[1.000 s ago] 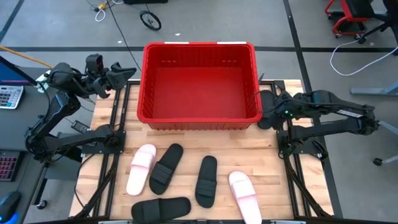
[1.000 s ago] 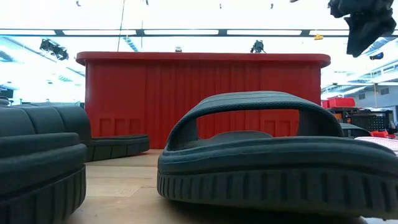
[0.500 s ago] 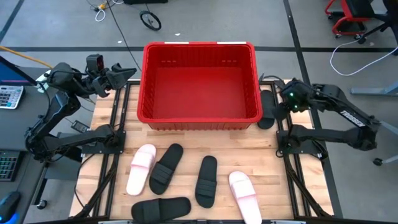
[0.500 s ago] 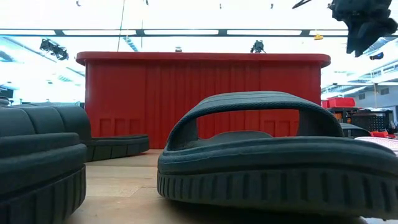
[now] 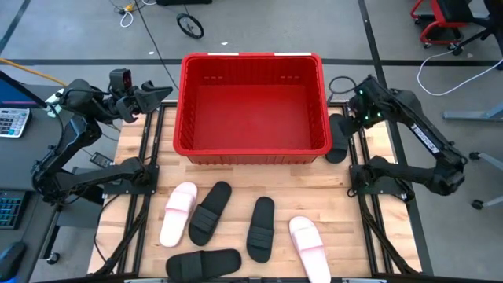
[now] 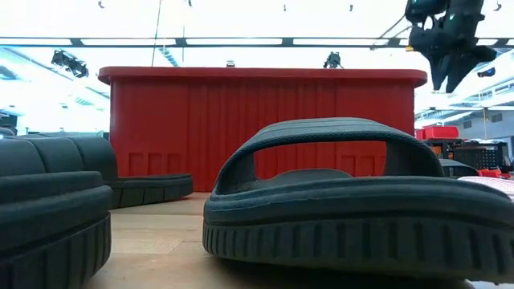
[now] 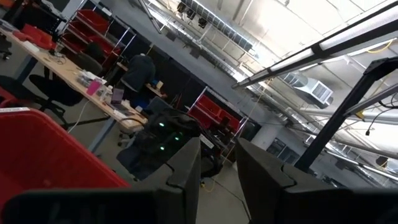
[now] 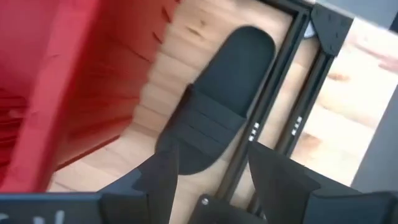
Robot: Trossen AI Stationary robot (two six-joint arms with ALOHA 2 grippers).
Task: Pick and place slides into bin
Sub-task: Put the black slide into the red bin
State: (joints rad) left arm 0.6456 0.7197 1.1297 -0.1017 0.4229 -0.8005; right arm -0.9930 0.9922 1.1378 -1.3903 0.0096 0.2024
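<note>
six slides lie on the table and none is in the bin (image 5: 251, 102), whose floor shows bare red from above. over the last second the right arm has swung its gripper (image 5: 355, 118) away from the bin's right wall at about the same height, so it now hangs above the black slide (image 5: 339, 135) wedged between that wall and the frame rail; this looks like lining up for a first pick, not yet a grasp. its fingers stand apart with nothing between them. the left gripper (image 5: 161, 93) waits beside the bin's left wall, unmoved, its fingers slightly apart and empty. only the right wrist view shows that slide (image 8: 217, 121) whole, strap and sole, lying just beside the red wall. the low view instead shows another black slide (image 6: 353, 201) close up, hiding that one.
</note>
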